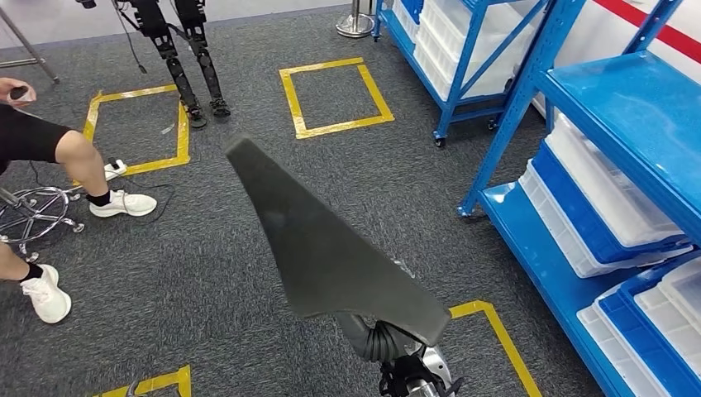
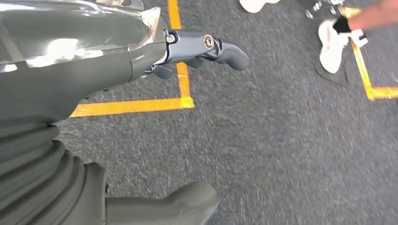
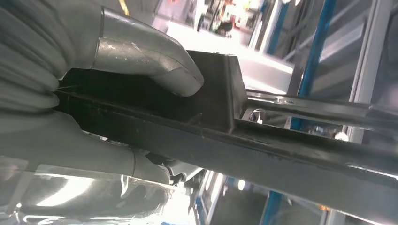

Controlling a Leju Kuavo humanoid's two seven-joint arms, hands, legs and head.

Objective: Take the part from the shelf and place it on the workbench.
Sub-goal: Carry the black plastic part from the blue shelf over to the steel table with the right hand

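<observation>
We note the blue shelf [image 1: 608,99] on the right, loaded with white and blue bins [image 1: 608,217], standing on grey carpet [image 1: 182,273] marked with yellow tape squares [image 1: 335,93]. The part [image 1: 331,248], a long dark tapered panel, rises over the floor near the shelf, gripped at its wide end by our right hand [image 3: 141,61] (thumb pressed on top, fingers beneath). Our left hand [image 2: 197,49] holds nothing, fingers apart. A seated person's leg [image 1: 78,161] shows left.

Right hand [image 1: 388,339] largely hidden beneath the dark part [image 1: 331,248]
</observation>
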